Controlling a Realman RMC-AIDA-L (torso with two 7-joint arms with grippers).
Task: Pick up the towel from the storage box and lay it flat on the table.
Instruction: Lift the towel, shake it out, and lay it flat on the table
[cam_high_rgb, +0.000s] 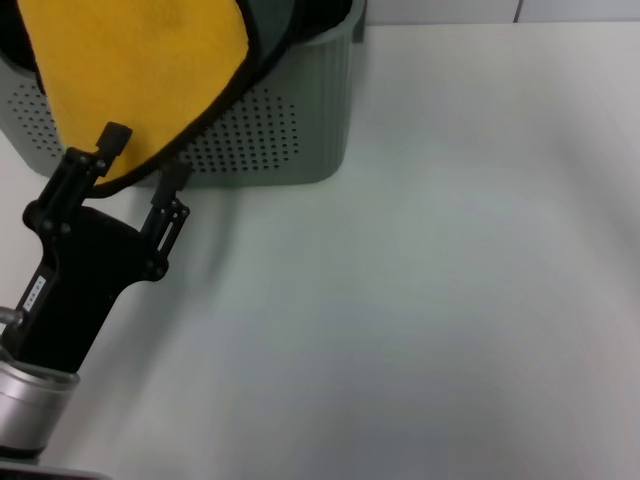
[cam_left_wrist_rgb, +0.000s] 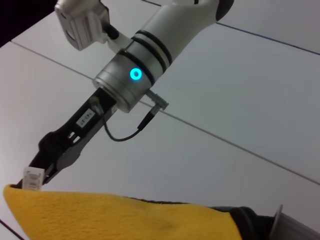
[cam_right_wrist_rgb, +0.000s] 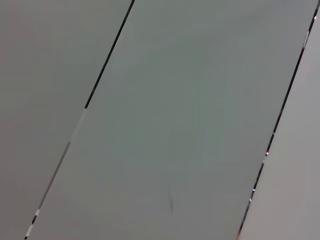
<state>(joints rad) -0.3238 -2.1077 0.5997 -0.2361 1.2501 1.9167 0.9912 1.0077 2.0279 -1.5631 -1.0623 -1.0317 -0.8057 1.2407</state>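
The grey-green storage box stands at the far left of the white table. The towel hangs from my right gripper in front of the box, yellow face out, with its black-edged lower rim below the box's rim. My left gripper is open at that hanging rim. One fingertip is in front of the yellow cloth and the other is just under the edge. In the left wrist view a black gripper on a white and silver arm meets the towel at a corner with a white tag. The right gripper is out of the head view.
Dark cloth shows inside the box behind the towel. The white tabletop stretches to the right and front of the box. The right wrist view shows only grey panels with dark seams.
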